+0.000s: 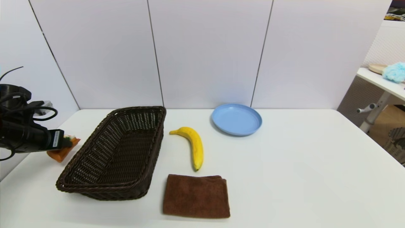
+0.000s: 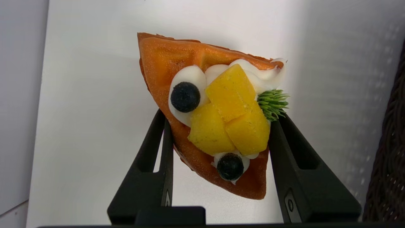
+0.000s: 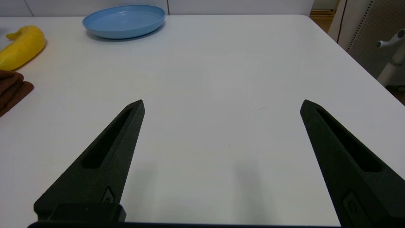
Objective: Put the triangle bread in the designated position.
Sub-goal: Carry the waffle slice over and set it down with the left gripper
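The triangle bread (image 2: 164, 60) is an orange wedge topped with white cream, yellow fruit chunks, dark berries and a green sprig. My left gripper (image 2: 221, 113) is shut on it, one black finger (image 2: 158, 152) pressing each long side. In the head view the left gripper (image 1: 65, 142) holds the triangle bread (image 1: 60, 153) at the table's far left, just left of the wicker basket (image 1: 95, 133). Only plain white tabletop lies under the wedge, and no mark shows the designated position. My right gripper (image 3: 221, 106) is open over bare table on the right side, holding nothing.
A yellow banana (image 1: 194, 145) lies right of the basket, with a folded brown cloth (image 1: 196, 196) in front of it and a blue plate (image 1: 236, 119) behind it. The table's left edge (image 1: 19, 171) runs close to the left gripper.
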Robot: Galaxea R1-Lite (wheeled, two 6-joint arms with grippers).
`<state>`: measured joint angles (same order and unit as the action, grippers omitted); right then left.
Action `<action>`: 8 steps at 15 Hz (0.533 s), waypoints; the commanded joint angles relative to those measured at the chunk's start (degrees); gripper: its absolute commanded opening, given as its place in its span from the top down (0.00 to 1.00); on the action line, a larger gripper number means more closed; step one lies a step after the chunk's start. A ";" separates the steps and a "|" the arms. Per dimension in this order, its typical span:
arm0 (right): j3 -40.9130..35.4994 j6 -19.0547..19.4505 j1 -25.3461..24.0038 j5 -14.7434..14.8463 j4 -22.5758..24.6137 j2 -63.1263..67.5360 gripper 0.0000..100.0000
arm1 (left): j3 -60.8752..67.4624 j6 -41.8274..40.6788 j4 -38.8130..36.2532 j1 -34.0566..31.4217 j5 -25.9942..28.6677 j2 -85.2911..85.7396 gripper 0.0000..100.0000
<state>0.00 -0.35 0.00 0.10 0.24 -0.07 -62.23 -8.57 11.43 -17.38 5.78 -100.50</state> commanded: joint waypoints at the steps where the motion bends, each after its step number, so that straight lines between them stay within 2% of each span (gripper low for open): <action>1: 0.00 0.00 0.00 -0.01 0.02 0.07 0.00 | 0.01 0.22 -0.18 0.07 0.55 -1.54 0.00; 8: 0.00 0.00 0.00 -0.01 0.02 0.07 0.00 | 0.09 -0.04 -0.10 0.07 0.64 -1.45 0.00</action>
<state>0.00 -0.33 0.00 0.10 0.24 -0.07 -62.15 -8.64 11.22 -17.30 6.39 -101.90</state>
